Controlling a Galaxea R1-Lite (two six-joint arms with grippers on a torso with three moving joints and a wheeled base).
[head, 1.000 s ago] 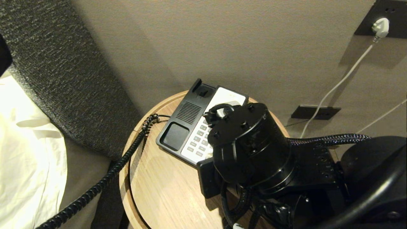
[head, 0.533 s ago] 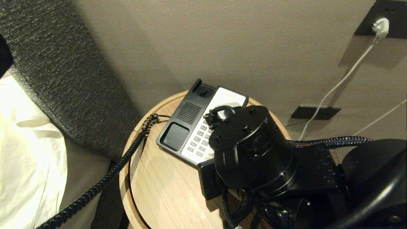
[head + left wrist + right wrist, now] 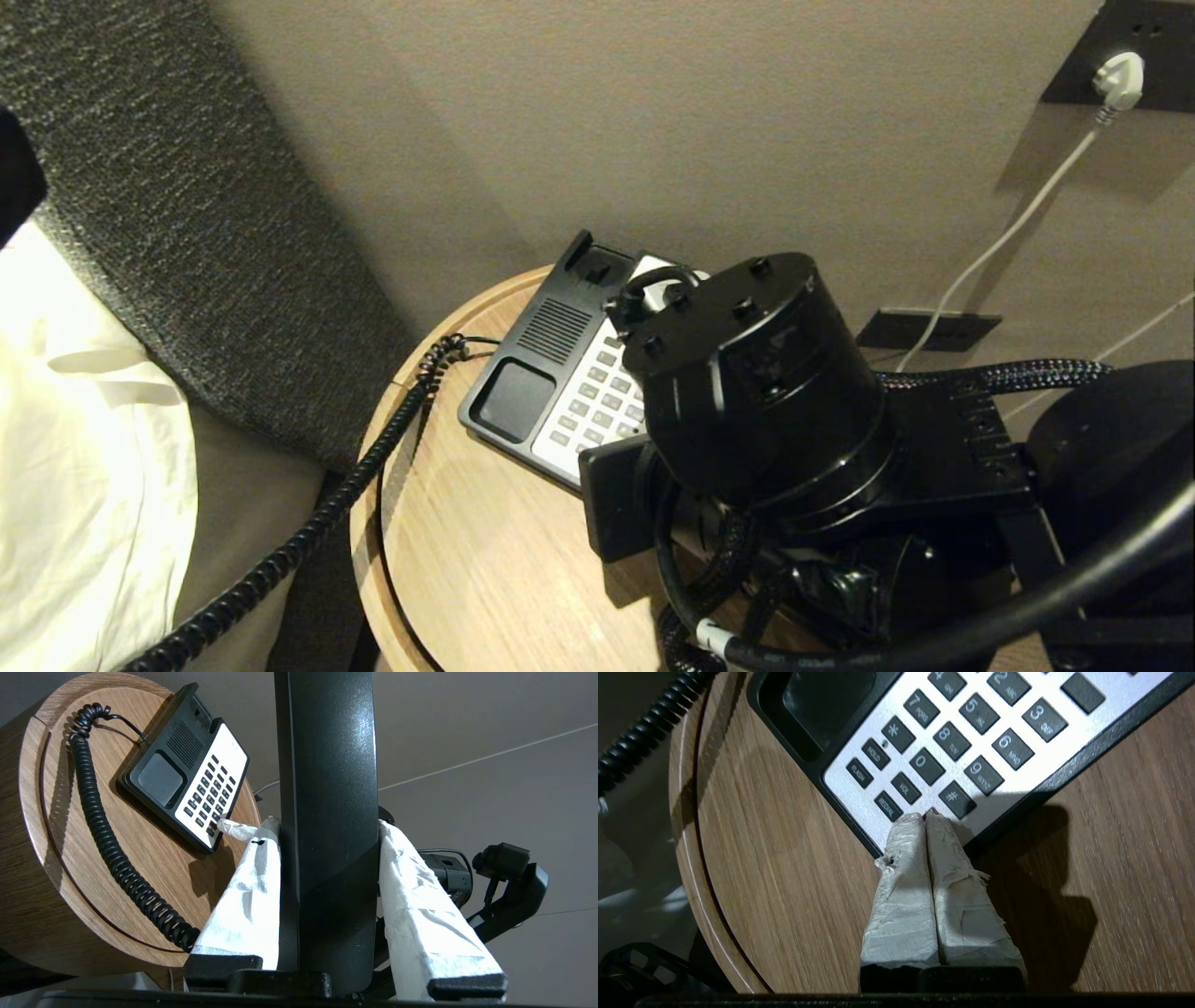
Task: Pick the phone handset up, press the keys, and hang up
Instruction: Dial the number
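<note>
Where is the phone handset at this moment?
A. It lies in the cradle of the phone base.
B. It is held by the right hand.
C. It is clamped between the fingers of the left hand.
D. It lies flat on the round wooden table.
C. In the left wrist view the phone handset stands clamped between the taped fingers of the left hand, and the cradle of the phone base is empty.

Beige wall [image 3: 653,121], round wooden table [image 3: 467,560], dark headboard [image 3: 168,205] (textured), white bedding [image 3: 84,467].
</note>
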